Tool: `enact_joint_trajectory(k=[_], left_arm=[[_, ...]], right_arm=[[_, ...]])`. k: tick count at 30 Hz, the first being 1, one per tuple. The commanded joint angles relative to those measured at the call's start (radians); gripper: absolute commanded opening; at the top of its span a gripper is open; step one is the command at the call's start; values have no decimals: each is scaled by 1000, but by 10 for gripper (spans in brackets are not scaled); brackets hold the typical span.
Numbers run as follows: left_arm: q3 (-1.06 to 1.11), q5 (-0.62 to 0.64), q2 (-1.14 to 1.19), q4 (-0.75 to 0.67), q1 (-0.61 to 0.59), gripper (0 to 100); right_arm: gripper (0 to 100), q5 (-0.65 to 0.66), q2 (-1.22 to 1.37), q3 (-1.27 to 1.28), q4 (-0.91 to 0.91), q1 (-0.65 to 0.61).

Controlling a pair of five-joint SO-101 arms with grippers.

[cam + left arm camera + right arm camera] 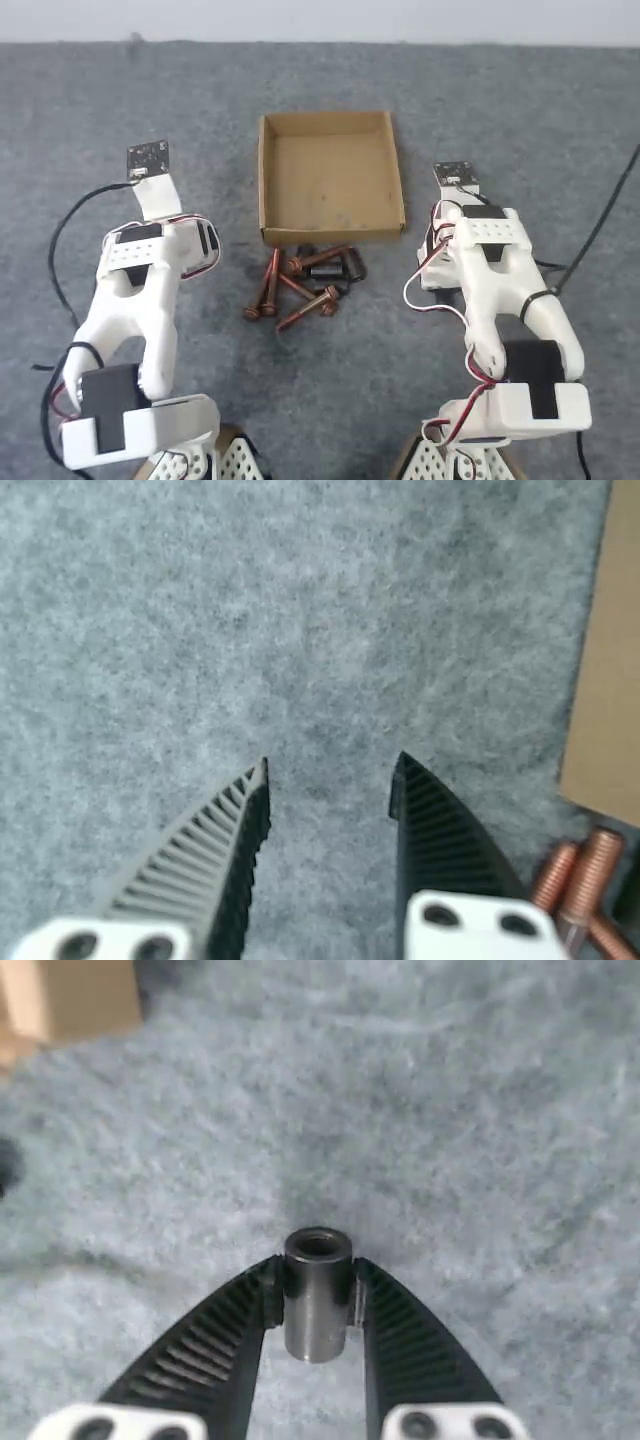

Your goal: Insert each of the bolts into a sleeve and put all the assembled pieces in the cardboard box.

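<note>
We find bare grey felt desk [520,120] either side of the open brown cardboard box [330,170], its top unobstructed. A tangled heap of copper bolts [268,285] and black cylindrical sleeves [325,270] crowds the felt just beside the box's near wall, pieces overlapping with little room between.

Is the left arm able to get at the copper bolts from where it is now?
Probably yes: the left gripper is open and empty, the bolts lie close beside it on the bare carpet, and nothing stands between them.
</note>
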Motion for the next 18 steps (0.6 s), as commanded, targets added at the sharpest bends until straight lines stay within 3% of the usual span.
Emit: enact_joint_trajectory(k=[1,7,14,18], left_arm=[[-41,-8,-11,8,-5,191],[-41,-8,-11,8,-3,191],[-41,-8,-11,8,-5,191],[-41,-8,-11,8,-3,191]], right_arm=[[80,32,-105,-32,42,19],[81,41,-199,68,-39,30],[83,40,-134,71,-50,8],[132,37,-85,72,-38,-27]])
